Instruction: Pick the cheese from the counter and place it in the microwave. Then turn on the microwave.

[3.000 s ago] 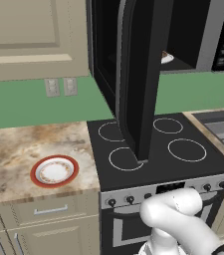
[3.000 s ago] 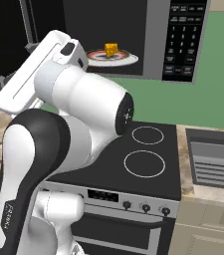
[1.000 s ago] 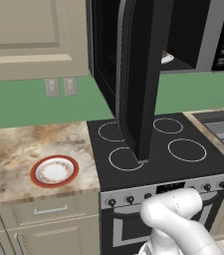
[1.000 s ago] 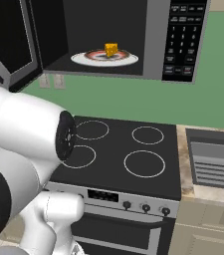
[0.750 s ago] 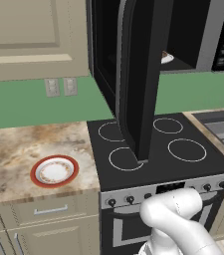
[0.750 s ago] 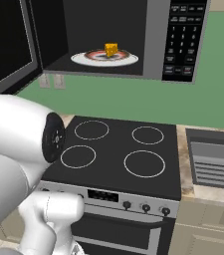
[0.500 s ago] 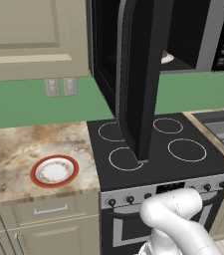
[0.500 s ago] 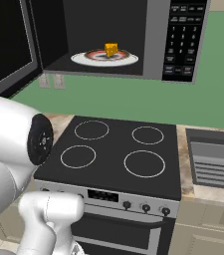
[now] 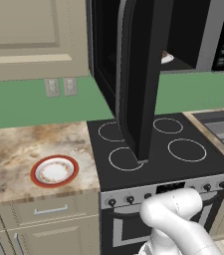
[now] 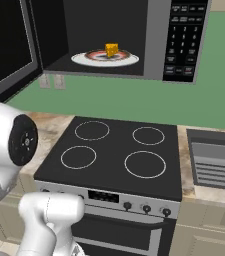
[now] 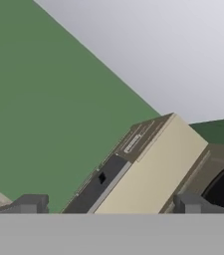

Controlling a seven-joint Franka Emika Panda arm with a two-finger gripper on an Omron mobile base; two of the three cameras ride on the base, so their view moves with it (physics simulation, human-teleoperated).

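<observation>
Cheese [image 10: 112,49] sits on a red-rimmed plate [image 10: 84,59] inside the microwave [image 10: 154,37], door [image 9: 141,74] swung wide open toward 7 o'clock in the left base view. My hand [image 11: 108,206] has its fingers [image 11: 31,203] spread wide apart, holding nothing, facing a green wall [image 11: 44,94]. Red-rimmed plate [image 9: 55,171] rests on the bench [image 9: 14,149], at 9 o'clock from the stove [image 9: 158,154].

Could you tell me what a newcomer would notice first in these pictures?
The microwave above the stove hangs wide open, with the cheese sitting on a red-rimmed plate on its white turntable. On the counter left of the stove lies a red-rimmed plate.
</observation>
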